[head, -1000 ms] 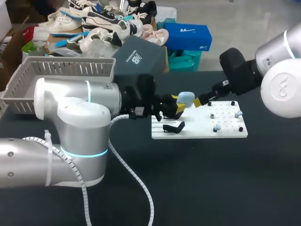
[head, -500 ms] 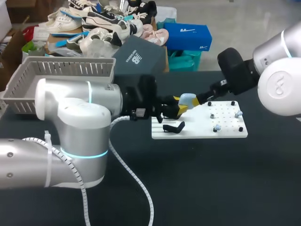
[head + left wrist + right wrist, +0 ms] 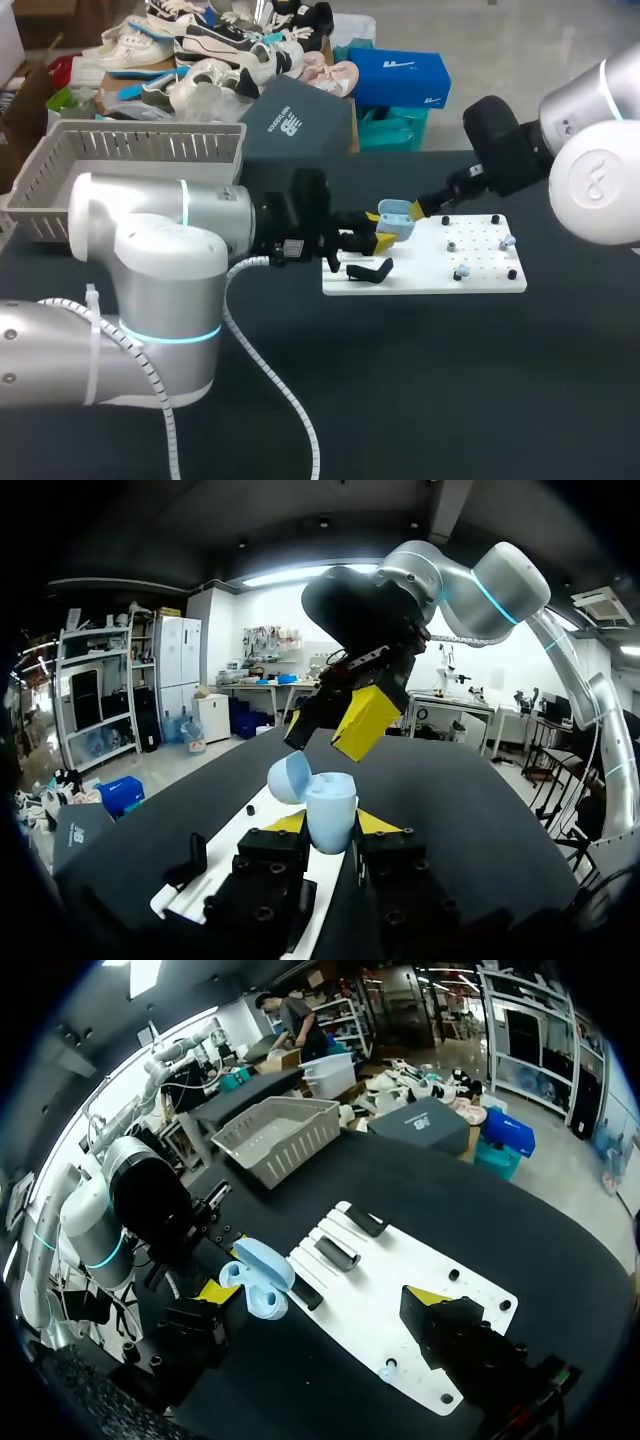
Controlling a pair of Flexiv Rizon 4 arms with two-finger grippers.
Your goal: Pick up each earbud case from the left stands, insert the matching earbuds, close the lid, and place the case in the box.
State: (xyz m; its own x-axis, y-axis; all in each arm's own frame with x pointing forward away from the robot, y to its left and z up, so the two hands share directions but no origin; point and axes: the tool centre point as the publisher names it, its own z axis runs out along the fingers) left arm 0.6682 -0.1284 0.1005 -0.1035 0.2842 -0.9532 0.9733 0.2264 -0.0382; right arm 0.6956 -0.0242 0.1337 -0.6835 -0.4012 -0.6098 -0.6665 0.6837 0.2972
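One open earbud case (image 3: 331,808) sits clamped in the left gripper (image 3: 331,826).

The black table (image 3: 450,380) carries a white stand board (image 3: 420,281) (studded with pegs) and a grey basket (image 3: 150,150).

Bright, even light falls from overhead in the head view. The matte black worktop (image 3: 420,390) soaks it up and shows almost no shadow, only a thin dark edge under the white perforated plastic board (image 3: 490,282). The glossy silver-white shell of the left arm (image 3: 150,250) carries broad, soft highlights. In the left wrist view a long ceiling strip lamp (image 3: 290,577) glares nearly white. Below it the pale blue plastic earbud case (image 3: 330,810) has a gentle sheen, and the black body behind the left claw (image 3: 330,828) lies in deep shade.
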